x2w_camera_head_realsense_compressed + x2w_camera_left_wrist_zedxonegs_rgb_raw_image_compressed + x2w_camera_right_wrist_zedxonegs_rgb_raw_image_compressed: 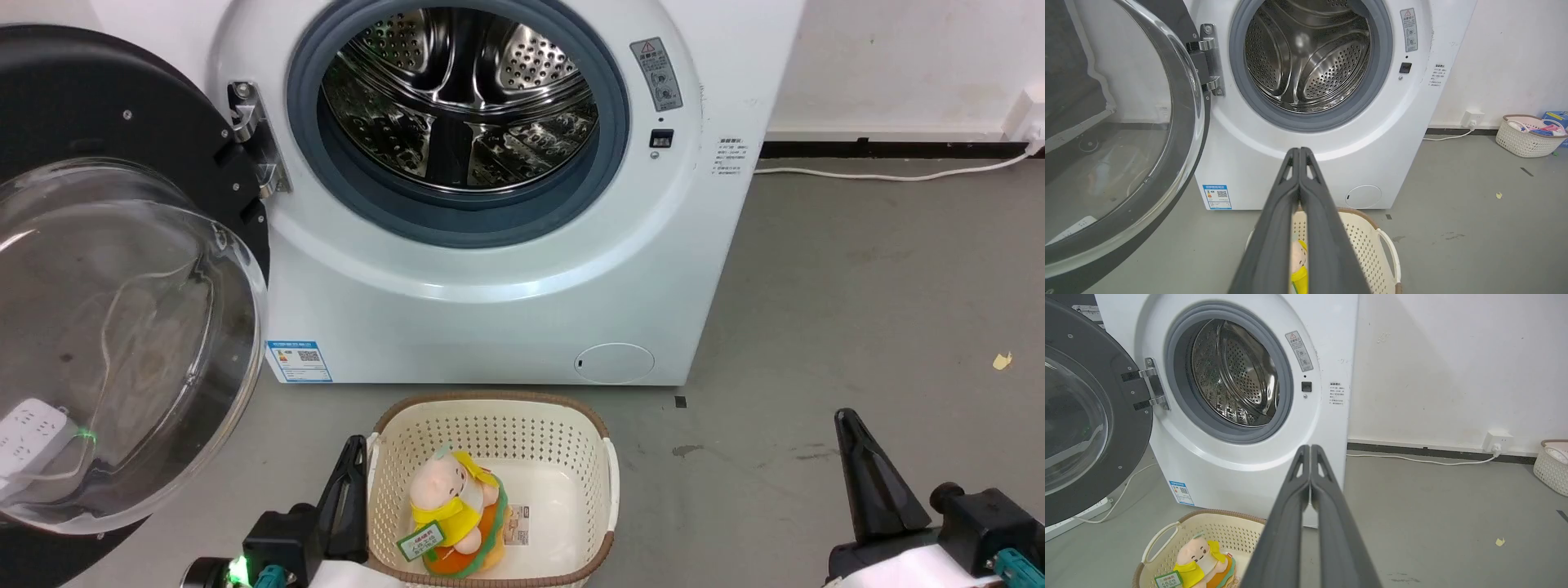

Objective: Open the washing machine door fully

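The washing machine door (106, 245), a big black disc with a bulging clear glass bowl, stands swung wide to the left on its metal hinge (257, 139). It also shows in the left wrist view as the door (1180, 134) and in the right wrist view as the door (1090, 416). The steel drum (457, 98) lies exposed behind its grey rubber ring. My left gripper (353, 447) is low at the lower left, shut and empty, beside the basket and apart from the door. My right gripper (845, 418) is at the lower right, shut and empty.
A cream basket (600, 433) holding a plush toy (453, 506) sits on the grey floor in front of the machine. A white power strip (28, 429) shows through the door glass. A second basket (1527, 136) stands by the right wall, with a white cable (882, 174) along it.
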Robot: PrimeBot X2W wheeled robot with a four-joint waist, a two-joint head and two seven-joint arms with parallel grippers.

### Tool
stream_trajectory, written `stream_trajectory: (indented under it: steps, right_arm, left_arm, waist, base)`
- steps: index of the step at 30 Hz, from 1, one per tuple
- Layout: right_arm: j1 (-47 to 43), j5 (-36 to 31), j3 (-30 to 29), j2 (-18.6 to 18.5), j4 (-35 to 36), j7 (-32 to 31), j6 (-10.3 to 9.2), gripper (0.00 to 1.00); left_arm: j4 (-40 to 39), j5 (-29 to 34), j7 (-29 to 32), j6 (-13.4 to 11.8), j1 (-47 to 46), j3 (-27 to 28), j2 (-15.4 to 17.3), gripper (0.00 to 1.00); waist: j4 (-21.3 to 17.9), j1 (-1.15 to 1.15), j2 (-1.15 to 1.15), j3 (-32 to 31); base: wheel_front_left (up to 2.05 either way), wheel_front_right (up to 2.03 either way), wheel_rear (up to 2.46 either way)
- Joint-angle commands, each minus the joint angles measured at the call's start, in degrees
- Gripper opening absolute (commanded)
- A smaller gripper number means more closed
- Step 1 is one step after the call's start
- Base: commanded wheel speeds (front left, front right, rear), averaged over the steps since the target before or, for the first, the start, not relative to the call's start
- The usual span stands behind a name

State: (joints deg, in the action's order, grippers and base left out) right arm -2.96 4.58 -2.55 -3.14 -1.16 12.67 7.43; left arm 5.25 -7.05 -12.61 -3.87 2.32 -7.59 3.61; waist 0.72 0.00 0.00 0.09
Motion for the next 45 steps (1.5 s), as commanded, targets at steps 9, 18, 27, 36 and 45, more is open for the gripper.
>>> stream_trajectory:
  steps: [9, 18, 27, 36, 45]
  right_arm:
    - [0.6, -0.7, 0.3, 0.1, 0.3, -1.3, 0.02, 0.0]
    - [0.8, -1.0, 0.5, 0.1, 0.3, -2.3, 0.02, 0.0]
    - [1.1, -1.4, 0.8, 0.1, 0.4, -3.4, 0.03, 0.0]
    - [1.3, -1.8, 1.0, 0.1, 0.5, -4.5, 0.03, 0.0]
    - [1.5, -2.2, 1.2, 0.1, 0.6, -5.6, 0.03, 0.0]
  left_arm:
    - [-0.8, 1.0, 1.3, 0.5, -0.5, 0.9, -0.1, 0.0]
    - [-1.2, 1.6, 2.3, 0.8, -0.7, 1.5, -0.2, 0.0]
    - [-1.6, 2.1, 3.4, 1.1, -0.8, 2.2, -0.3, 0.0]
    - [-2.0, 2.7, 4.4, 1.4, -1.0, 2.8, -0.3, 0.0]
    - [-2.5, 3.3, 5.6, 1.8, -1.2, 3.5, -0.4, 0.0]
  waist:
    - [-0.1, 0.0, 0.0, 0.0]
    - [-0.1, 0.0, 0.0, 0.0]
    - [-0.2, 0.0, 0.0, 0.0]
    - [-0.2, 0.0, 0.0, 0.0]
    - [-0.3, 0.0, 0.0, 0.0]
  base:
    - [0.0, 0.0, 0.0]
    - [0.0, 0.0, 0.0]
    - [0.0, 0.0, 0.0]
    - [0.0, 0.0, 0.0]
    - [0.0, 0.0, 0.0]
